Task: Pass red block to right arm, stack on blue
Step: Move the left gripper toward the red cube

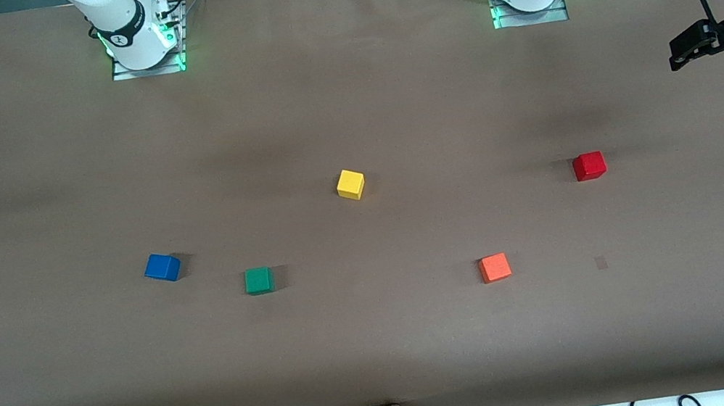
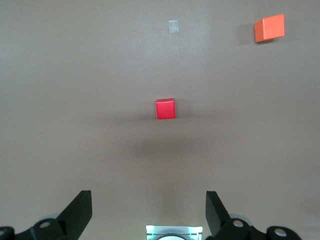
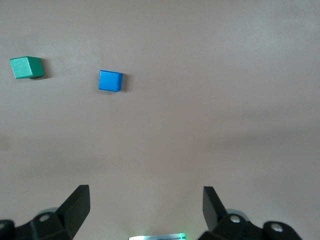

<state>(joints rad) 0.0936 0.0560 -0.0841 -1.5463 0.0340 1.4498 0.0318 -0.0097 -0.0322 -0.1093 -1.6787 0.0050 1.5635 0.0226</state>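
Nothing's picked up yet. Red block (image 1: 589, 166) sits on the tabletop (image 1: 386, 346) toward the left arm's end, with the orange cube (image 1: 494, 267) at about 7 o'clock from it, nearer the front camera. Blue (image 1: 162, 267) is way over toward the right arm's end, green cube (image 1: 259, 280) just beside it at roughly 4 o'clock, and a yellow cube (image 1: 350, 184) sits around the middle.

Left gripper (image 2: 148, 212) hangs high over the tabletop's edge at its own end, jaws wide open and empty, red in plain sight of its wrist camera. Right gripper (image 3: 146, 210) hangs over the edge at the right arm's end, jaws spread and empty too, waiting.

Stuff that could go wrong imo: orange looks a lot like red, so grabbing the wrong cube is a real risk. The handoff is sketchy as well, tiny cube, two sets of jaws, not much face left to pinch, easy drop. And green is close to blue, so a sloppy descent could bump it or knock blue askew
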